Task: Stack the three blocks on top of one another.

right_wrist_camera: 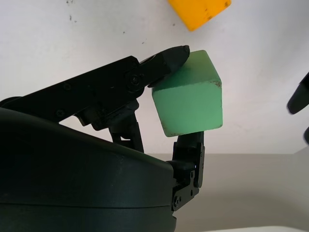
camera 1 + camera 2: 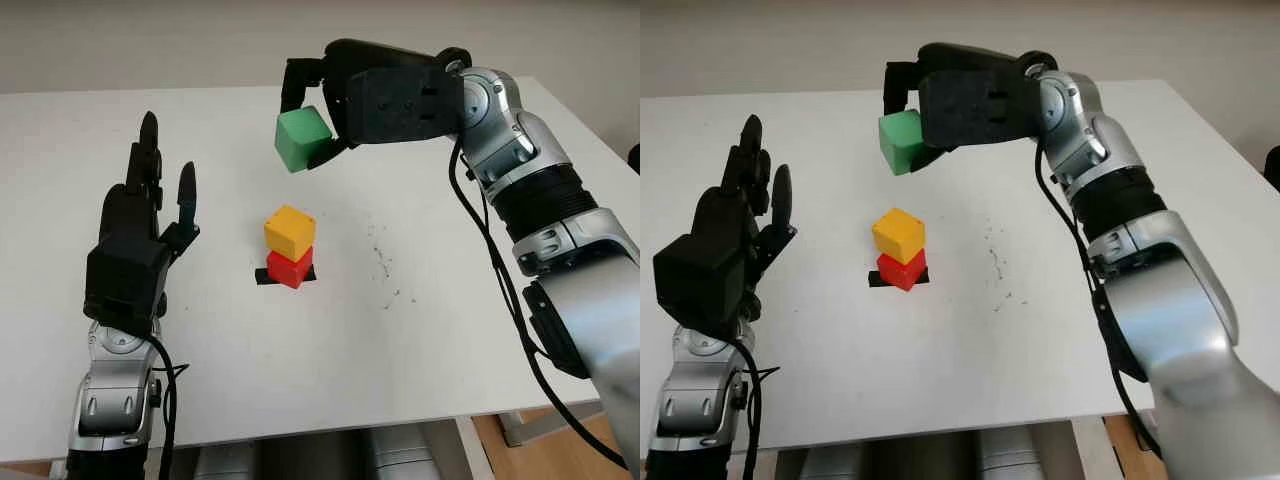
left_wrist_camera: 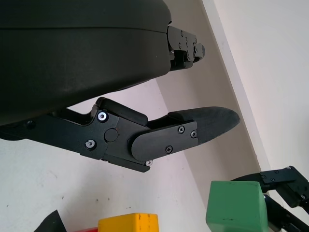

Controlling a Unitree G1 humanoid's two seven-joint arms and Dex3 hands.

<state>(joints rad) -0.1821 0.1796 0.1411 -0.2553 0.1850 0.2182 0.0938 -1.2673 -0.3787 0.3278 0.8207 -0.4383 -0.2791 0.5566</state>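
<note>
Right hand (image 2: 318, 118) raised above the table (image 2: 420, 340), toward its far edge, fingers clamped on the green block (image 2: 302, 139); block well clear of the surface, tilted, one corner pointing down. In the right wrist view one fingertip (image 1: 175, 54) presses the block's upper edge and another finger (image 1: 189, 150) bears on the opposite face (grip looks like a pinch across two faces). Yellow block (image 2: 289, 232) sits on the red block (image 2: 290, 267) near the middle of the table, the yellow one turned a little out of line with the red one beneath. Red block stands on a small black mark (image 2: 266, 278) on the surface. Green block is beyond the two-block stack and somewhat to its right, not over it, apart from it. Left hand (image 2: 140, 230) held up on the left side of the table, well back from the front edge, released and holding nothing, well apart from the stack. A scatter of small dark specks (image 2: 382, 262) marks the table to the right of the stack.
</note>
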